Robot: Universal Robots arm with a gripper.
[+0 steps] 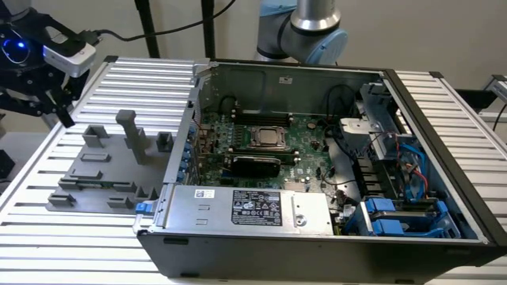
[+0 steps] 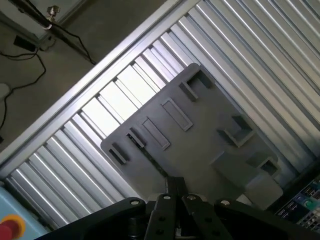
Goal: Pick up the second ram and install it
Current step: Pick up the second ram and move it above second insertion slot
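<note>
The second ram (image 1: 101, 183) is a thin green stick standing on edge in a slot near the front of the grey holder plate (image 1: 107, 157), on the exterior view's left. In the wrist view it appears as a narrow dark strip (image 2: 147, 155) across the holder plate (image 2: 200, 130). My gripper (image 1: 59, 110) hangs above the table's far left corner, behind and above the holder and well clear of the stick. Its fingers (image 2: 172, 190) are pressed together with nothing between them.
An open computer case (image 1: 317, 237) lies on the slatted table (image 1: 47, 237) to the holder's right, with the motherboard (image 1: 305, 142), CPU socket (image 1: 268, 138) and long memory slots (image 1: 262, 111) exposed. A tall grey post (image 1: 133, 135) rises from the holder. A red button (image 2: 10, 227) sits on a pale blue box.
</note>
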